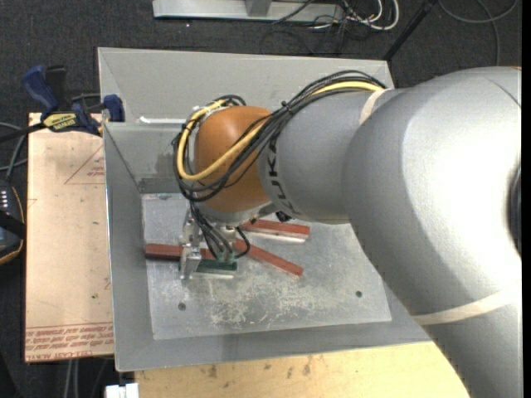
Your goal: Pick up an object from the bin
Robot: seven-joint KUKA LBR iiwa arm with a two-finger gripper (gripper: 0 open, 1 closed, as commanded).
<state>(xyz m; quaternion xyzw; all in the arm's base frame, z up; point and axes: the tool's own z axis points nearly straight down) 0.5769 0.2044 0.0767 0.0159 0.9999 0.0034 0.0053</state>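
**Gripper's down on the bin floor, can't tell its grip**

Your arm (398,164) takes up most of the right side, a big grey tube coming in over the bin's right edge. Under it sits the grey metal bin (332,301), with a flat floor scuffed pale in the middle and tall walls at the back and left.

At the wrist there's the round orange cover (232,152), with yellow and black cables (197,172) looping round its left side.

Below that, the gripper (192,265) hangs low over the left half of the floor, right down among the things there. Honestly, I can't tell if it's open or closed, or whether it has hold of anything. The wrist and wiring get in the way.

As for what you could be picking:
- The left red-brown strip (162,251) lies flat, and its right end runs in under the gripper.
- The upper red-brown strip (282,230) pokes out to the right from under the wrist.
- The lower red-brown strip (278,262) lies slanted, just below that one.
- A small dark green piece (221,265) sits just beside the gripper, on its right.
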